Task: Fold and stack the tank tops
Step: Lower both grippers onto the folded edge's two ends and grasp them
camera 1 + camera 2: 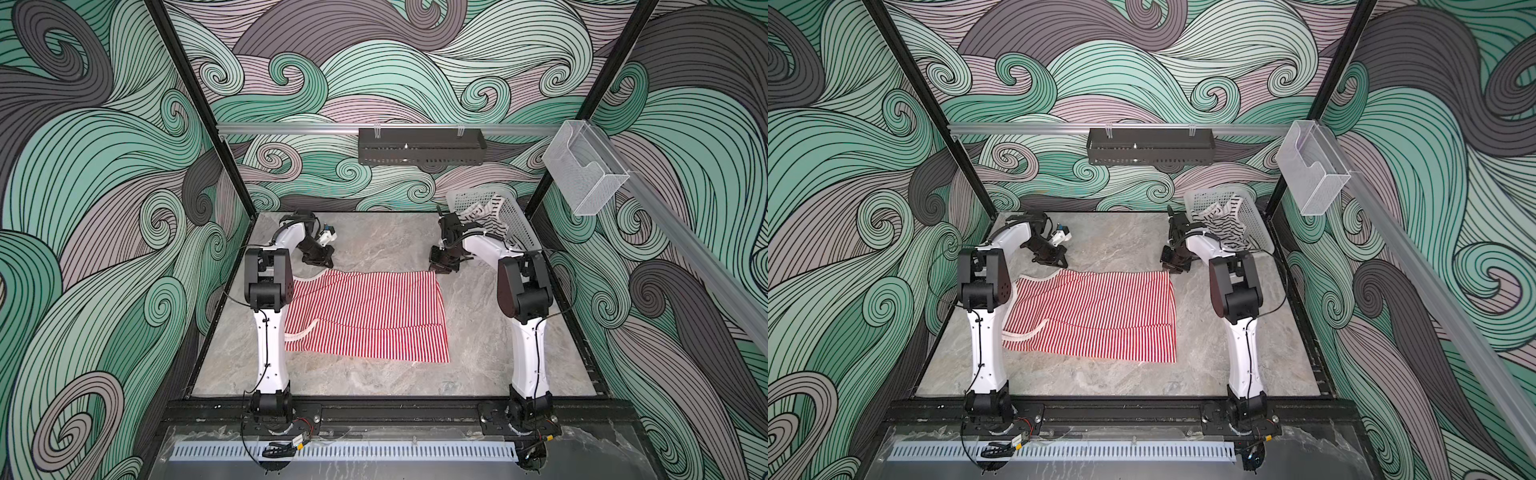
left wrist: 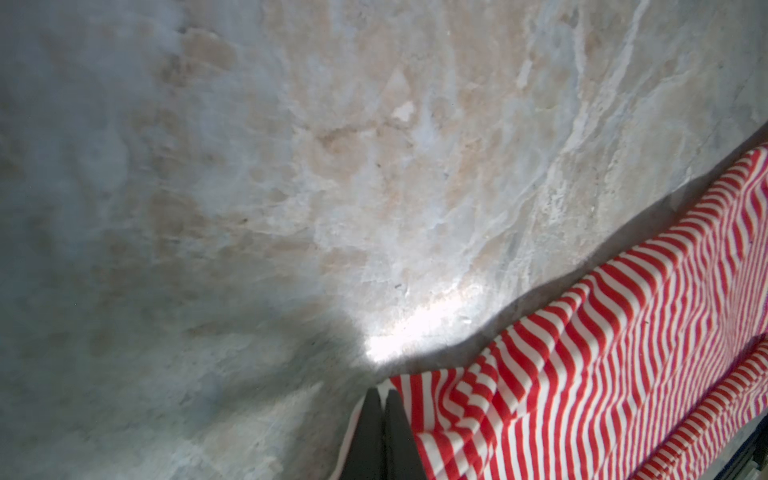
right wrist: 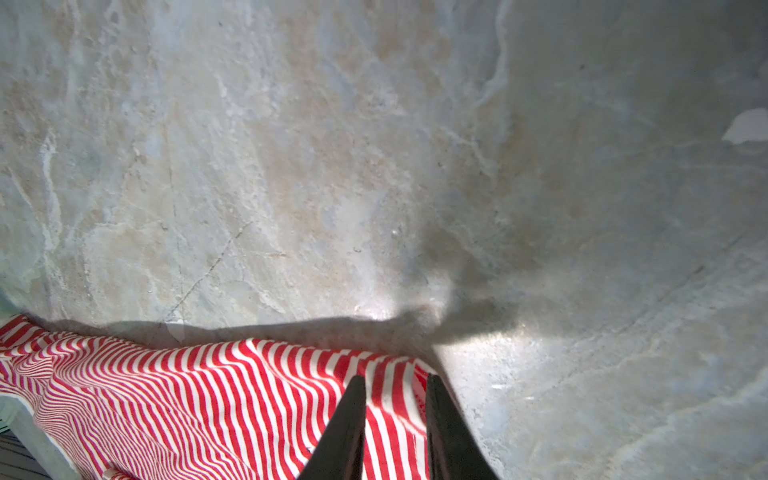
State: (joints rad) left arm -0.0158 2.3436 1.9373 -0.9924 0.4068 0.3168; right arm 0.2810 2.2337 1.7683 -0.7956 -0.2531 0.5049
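Red and white stripes cover the red top (image 1: pixel 365 316). It lies on the table (image 1: pixel 374 241), and its far edge runs from one gripper to the other. The left gripper (image 1: pixel 320 259) sits at one end of that edge, by a white strap. Its fingers (image 2: pixel 368 436) are pressed tight together, with cloth right beside the tips. I cannot tell if any cloth is pinched there. The right gripper (image 1: pixel 442 266) sits at the other end. Its fingers (image 3: pixel 345 432) stand apart, with stripes showing in the gap, so it holds nothing. The black top (image 1: pixel 484 216) waits in the basket (image 1: pixel 515 224), just behind the right gripper.

I think the job now is a fold of the red top. To do it well, each gripper should bite its own corner, low and firm. Then both should lift together, at the same height, and carry the edge across evenly. If only one side holds, the cloth may go crooked. The edges should line up before the grippers let go.
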